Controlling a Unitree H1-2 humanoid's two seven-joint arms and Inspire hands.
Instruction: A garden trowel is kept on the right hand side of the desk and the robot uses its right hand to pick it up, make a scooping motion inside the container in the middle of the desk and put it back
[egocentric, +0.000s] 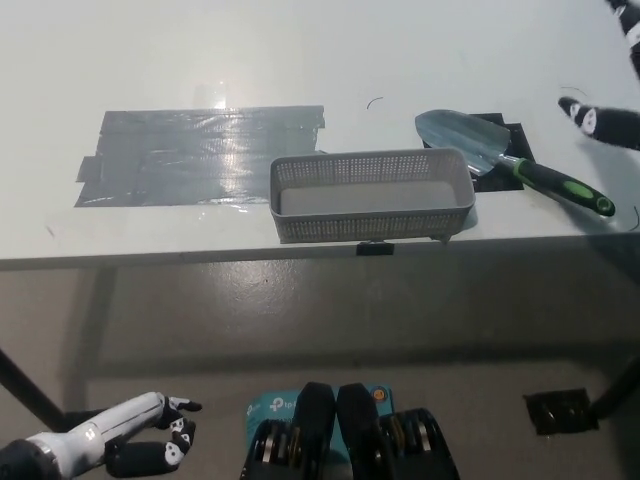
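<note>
Two hands in view, neither one holding anything. Right hand (608, 123) is black and sits at the far right edge of the head view, above the desk (300, 50). It is mostly cut off by the frame. The visible fingers (585, 112) are spread and apart from the trowel, up beyond its handle.

Left hand (135, 440) is white and rests low at the bottom left, below the desk edge, fingers loosely apart.

Garden trowel (520, 168) lies flat on the right side of the desk. Its metal blade is on a black patch (516, 133), and its black and green handle points toward the right front edge. The blade tip is just beside the container's far right corner.

Container (370, 226) is a grey perforated basket in the middle of the desk near the front edge, upright. A grey tape patch (200, 155) lies to its left, touching the basket's back left corner.
</note>
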